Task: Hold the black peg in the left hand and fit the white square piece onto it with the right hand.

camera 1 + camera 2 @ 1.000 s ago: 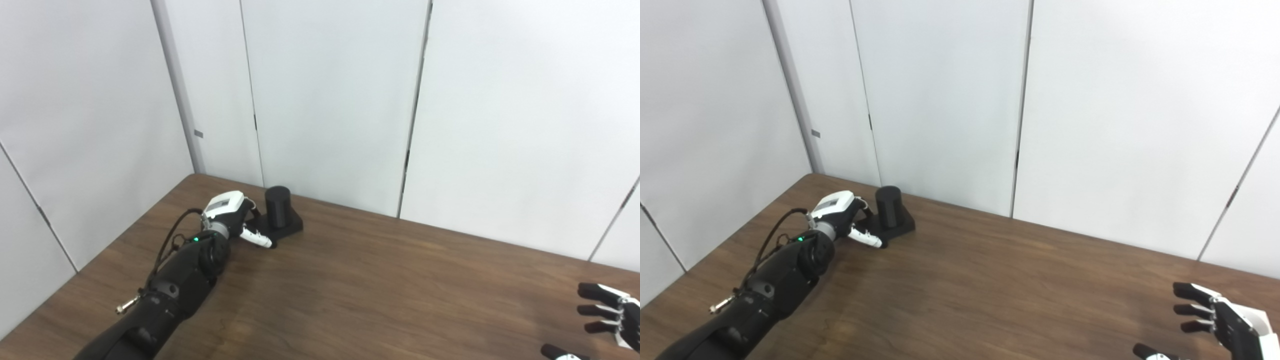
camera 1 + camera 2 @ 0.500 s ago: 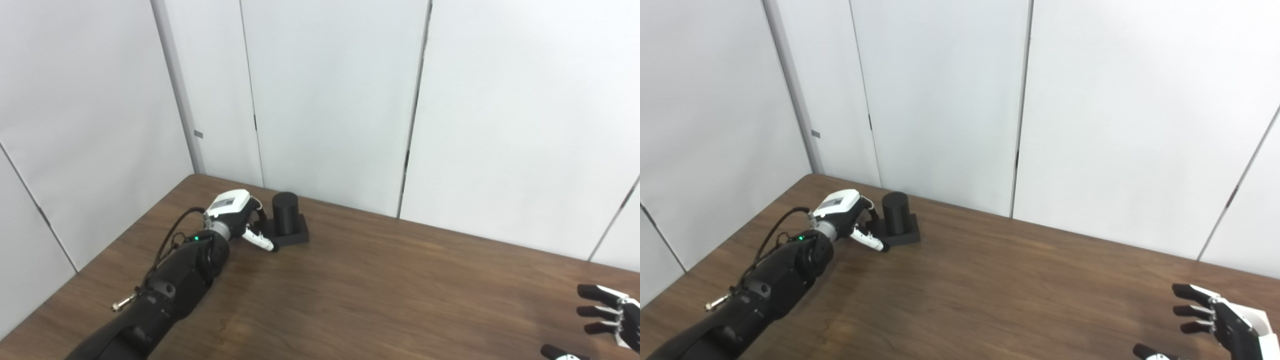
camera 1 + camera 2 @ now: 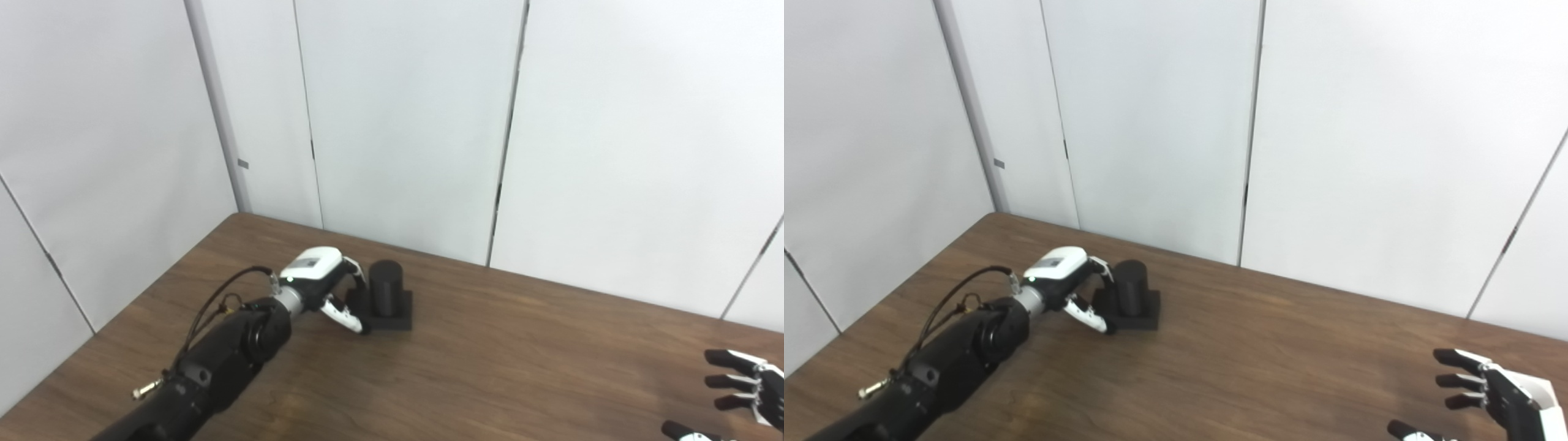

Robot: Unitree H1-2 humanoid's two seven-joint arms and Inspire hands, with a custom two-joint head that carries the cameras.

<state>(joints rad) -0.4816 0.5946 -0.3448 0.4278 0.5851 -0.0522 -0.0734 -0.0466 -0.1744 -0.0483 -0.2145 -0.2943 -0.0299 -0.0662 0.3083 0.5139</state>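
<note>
Black peg (image 3: 386, 288), upright on its square base on the table (image 3: 490, 361): left hand (image 3: 321, 285) curled round its near side, fingers (image 3: 357, 277) on the base edge, so the securing step is in hand. Right hand (image 3: 1497, 398), well apart, fingers spread, empty; white square piece not in view and must be found next. The right eye view shows more of the right hand's palm; the left eye view cuts it at the frame edge.
</note>
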